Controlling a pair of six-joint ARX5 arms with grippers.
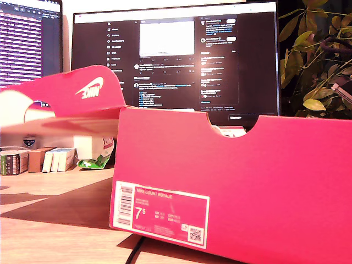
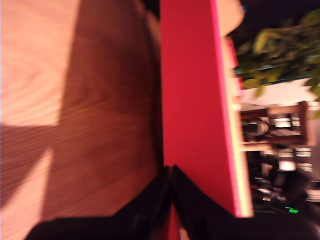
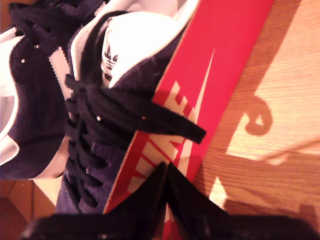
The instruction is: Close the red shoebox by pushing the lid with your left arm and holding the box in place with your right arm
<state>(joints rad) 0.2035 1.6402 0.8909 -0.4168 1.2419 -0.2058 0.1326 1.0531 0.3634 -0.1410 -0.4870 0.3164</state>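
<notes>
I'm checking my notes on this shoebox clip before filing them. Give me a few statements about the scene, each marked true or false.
1. The red shoebox has its lid raised. True.
2. The box is empty. False: dark lace-up shoes lie inside.
3. A lit monitor stands behind the box in the exterior view. True.
4. The size label on the box's end reads 10. False: it reads 7.5.
5. A leafy plant shows at the exterior view's left. False: it is at the exterior view's right.

"7.5" on box label (image 1: 160, 213), "NIKE" on lid (image 1: 90, 89)
</notes>
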